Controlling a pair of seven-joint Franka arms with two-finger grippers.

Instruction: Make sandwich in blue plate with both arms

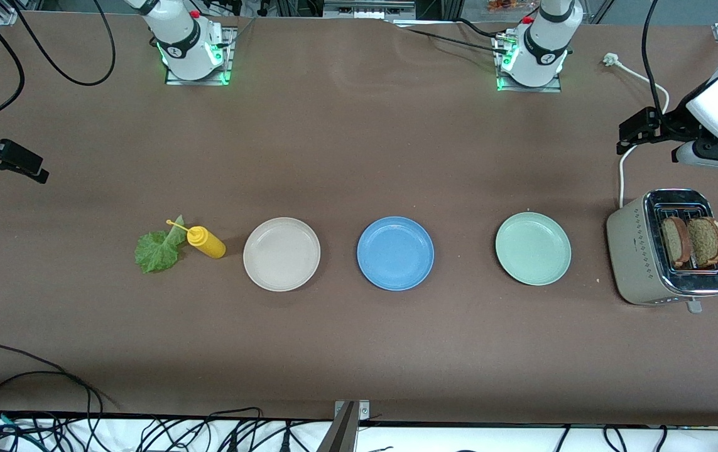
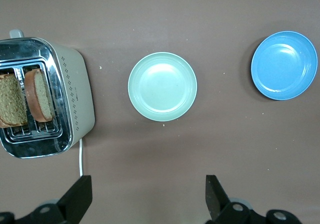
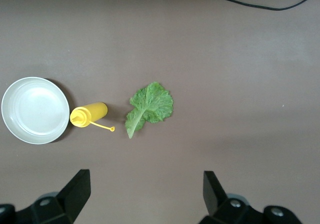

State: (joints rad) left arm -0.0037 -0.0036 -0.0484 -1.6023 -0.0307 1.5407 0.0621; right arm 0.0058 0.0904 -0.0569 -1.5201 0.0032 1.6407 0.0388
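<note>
even overhead light, soft shadows, pics sharp, no glare.

Three plates lay in a row across the table, the blue plate [image 1: 395,253] in the middle, the beige-white plate [image 1: 281,253] toward the right arm's end and the mint-green plate [image 1: 533,248] toward the left arm's end, with bare table between them. A toaster [image 1: 641,251] holding two bread slices [image 1: 691,241] upright stood near the mint-green plate. A yellow squeeze bottle [image 1: 205,242] lay just beside the lettuce leaf [image 1: 159,250], crowding that edge. The air above the plates was unobstructed.
</note>
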